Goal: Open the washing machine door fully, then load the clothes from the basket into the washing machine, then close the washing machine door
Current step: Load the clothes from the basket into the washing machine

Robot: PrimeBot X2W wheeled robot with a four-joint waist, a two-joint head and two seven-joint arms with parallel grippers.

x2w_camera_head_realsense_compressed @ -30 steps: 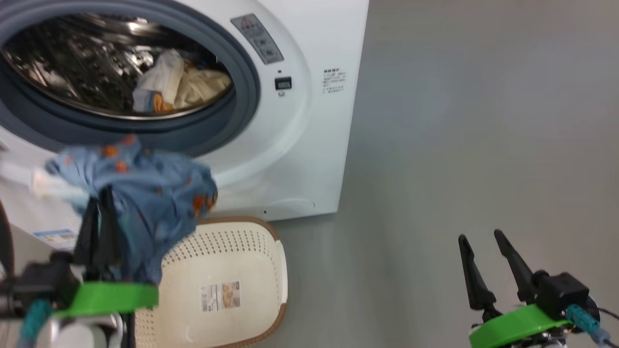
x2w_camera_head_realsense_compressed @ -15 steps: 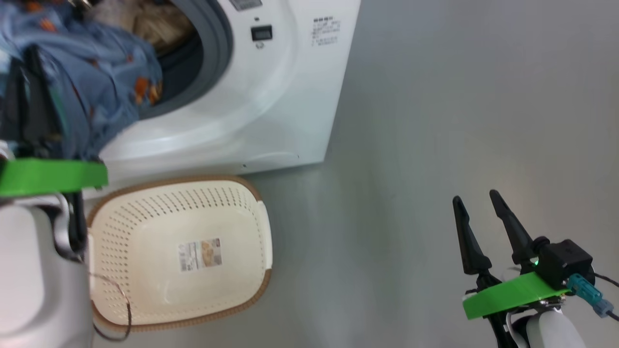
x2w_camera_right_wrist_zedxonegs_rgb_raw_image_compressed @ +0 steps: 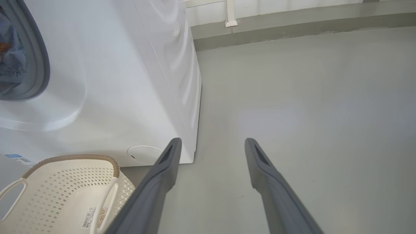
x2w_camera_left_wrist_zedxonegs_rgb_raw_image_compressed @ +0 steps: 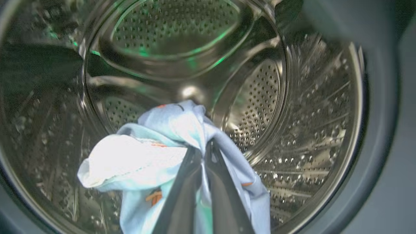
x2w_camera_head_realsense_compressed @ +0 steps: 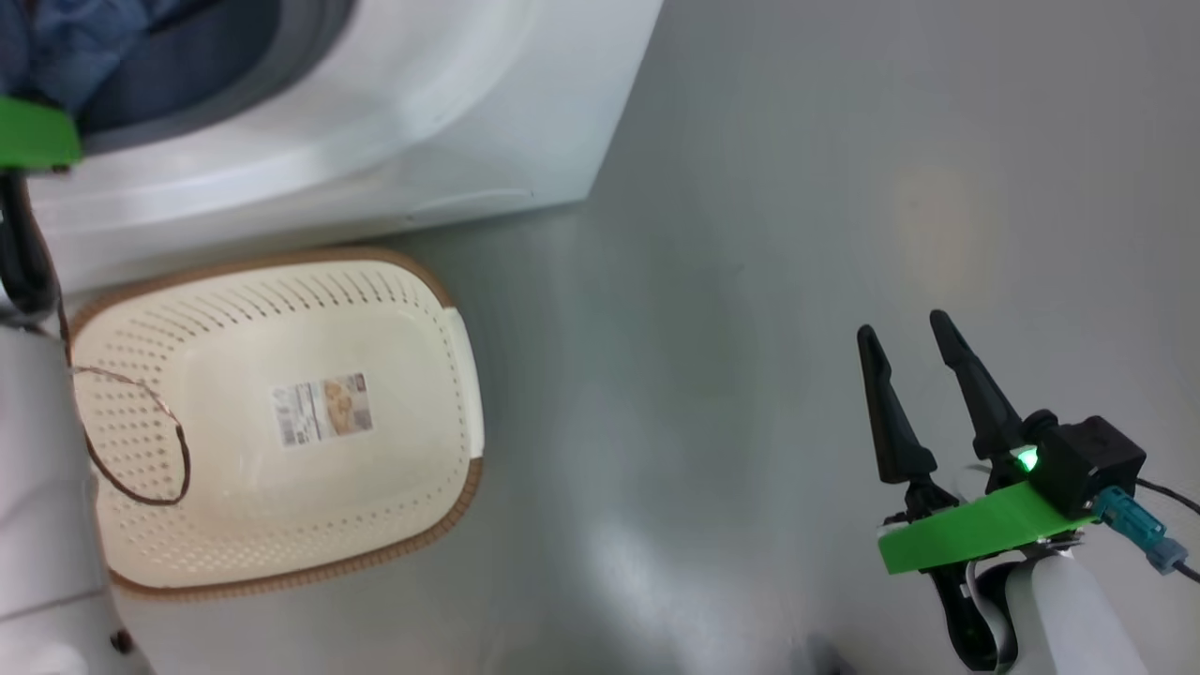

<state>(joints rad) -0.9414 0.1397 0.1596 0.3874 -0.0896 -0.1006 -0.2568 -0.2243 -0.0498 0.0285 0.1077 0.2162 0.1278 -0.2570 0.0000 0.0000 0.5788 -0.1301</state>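
Observation:
In the left wrist view my left gripper (x2w_camera_left_wrist_zedxonegs_rgb_raw_image_compressed: 204, 146) is shut on a light blue garment with orange prints (x2w_camera_left_wrist_zedxonegs_rgb_raw_image_compressed: 139, 159), held inside the perforated steel drum (x2w_camera_left_wrist_zedxonegs_rgb_raw_image_compressed: 260, 97). The head view has the white washing machine (x2w_camera_head_realsense_compressed: 375, 122) at the top left, with blue cloth (x2w_camera_head_realsense_compressed: 66, 37) in its grey-ringed opening above my left wrist's green band (x2w_camera_head_realsense_compressed: 33, 131). Below it stands the cream basket (x2w_camera_head_realsense_compressed: 281, 300), bare but for its label. My right gripper (x2w_camera_head_realsense_compressed: 900, 328) hangs open over the floor at the lower right, holding nothing (x2w_camera_right_wrist_zedxonegs_rgb_raw_image_compressed: 213, 143). The washing machine door is out of view.
Grey floor (x2w_camera_head_realsense_compressed: 750, 234) spreads to the right of the machine and basket. My pale left forearm (x2w_camera_head_realsense_compressed: 37, 516) and a thin cable loop (x2w_camera_head_realsense_compressed: 141, 450) overlap the basket's left side. A wall base with a white pipe (x2w_camera_right_wrist_zedxonegs_rgb_raw_image_compressed: 230, 13) runs behind the machine (x2w_camera_right_wrist_zedxonegs_rgb_raw_image_compressed: 130, 81).
The head camera has tilted down, so the machine slid up the picture. My left gripper carried the blue garment from above the basket up into the drum. The right gripper stayed open.

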